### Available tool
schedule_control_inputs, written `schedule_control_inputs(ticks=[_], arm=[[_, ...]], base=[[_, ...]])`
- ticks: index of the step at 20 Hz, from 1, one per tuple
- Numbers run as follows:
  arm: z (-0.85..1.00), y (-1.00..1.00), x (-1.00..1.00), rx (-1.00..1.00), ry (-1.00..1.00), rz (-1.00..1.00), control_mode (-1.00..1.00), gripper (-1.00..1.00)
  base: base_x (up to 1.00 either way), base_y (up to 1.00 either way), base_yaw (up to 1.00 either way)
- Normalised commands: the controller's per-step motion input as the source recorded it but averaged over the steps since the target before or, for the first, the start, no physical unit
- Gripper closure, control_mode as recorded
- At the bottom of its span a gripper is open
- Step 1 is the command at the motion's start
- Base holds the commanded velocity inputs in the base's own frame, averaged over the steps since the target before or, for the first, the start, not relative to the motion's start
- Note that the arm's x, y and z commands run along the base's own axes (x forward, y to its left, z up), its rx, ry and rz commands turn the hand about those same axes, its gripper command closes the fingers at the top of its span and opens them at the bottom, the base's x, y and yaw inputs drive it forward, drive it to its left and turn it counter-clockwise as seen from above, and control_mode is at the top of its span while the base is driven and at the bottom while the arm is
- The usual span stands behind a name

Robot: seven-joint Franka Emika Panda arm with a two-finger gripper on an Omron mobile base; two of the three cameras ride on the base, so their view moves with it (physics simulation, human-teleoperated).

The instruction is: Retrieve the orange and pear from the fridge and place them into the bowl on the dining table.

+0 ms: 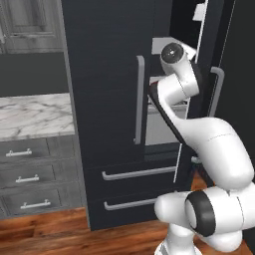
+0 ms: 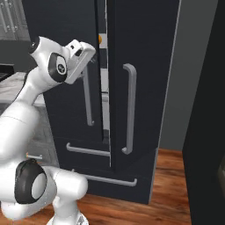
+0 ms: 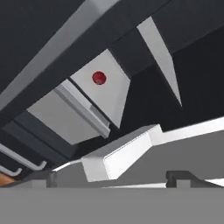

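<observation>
The fridge (image 1: 104, 99) is a tall black cabinet whose right door (image 2: 145, 66) stands slightly ajar, leaving a narrow gap. My gripper (image 2: 90, 52) is at that gap, level with the upper shelves. In the hand view the gripper (image 3: 113, 179) is open, its two dark tips far apart with nothing between them, facing light-grey shelves (image 3: 57, 116). A sliver of the orange (image 2: 100, 39) shows through the gap, just right of and above the hand. The pear is hidden. The bowl and the dining table are out of view.
A small red round object (image 3: 99, 78) sits on a grey shelf deep inside. Grey drawers under a marble counter (image 1: 30, 114) stand left of the fridge. The ajar door's long handle (image 2: 128, 110) is to my right, above the wooden floor (image 1: 50, 234).
</observation>
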Motion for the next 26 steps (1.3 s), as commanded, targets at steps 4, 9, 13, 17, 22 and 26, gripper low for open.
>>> schedule_control_inputs(ticks=[4,9,13,17,22,26], arm=[[-0.01,-0.63,1.00,-0.01,0.17,0.09,-1.00,-1.00],[-0.04,-0.48,0.91,-0.07,0.07,0.07,-1.00,-1.00],[-0.02,-0.67,-0.51,-0.13,0.00,-0.08,-1.00,-1.00],[0.00,-0.86,-1.00,-0.03,-0.03,-0.22,-1.00,-1.00],[0.00,-0.75,-1.00,0.00,-0.12,-0.22,-1.00,-1.00],[0.00,-0.55,-0.44,0.06,-0.06,-0.12,-1.00,-1.00]], base=[[0.00,0.00,0.00],[0.00,0.00,0.00],[0.00,0.00,0.00],[0.00,0.00,0.00],[0.00,0.00,0.00],[0.00,0.00,0.00]])
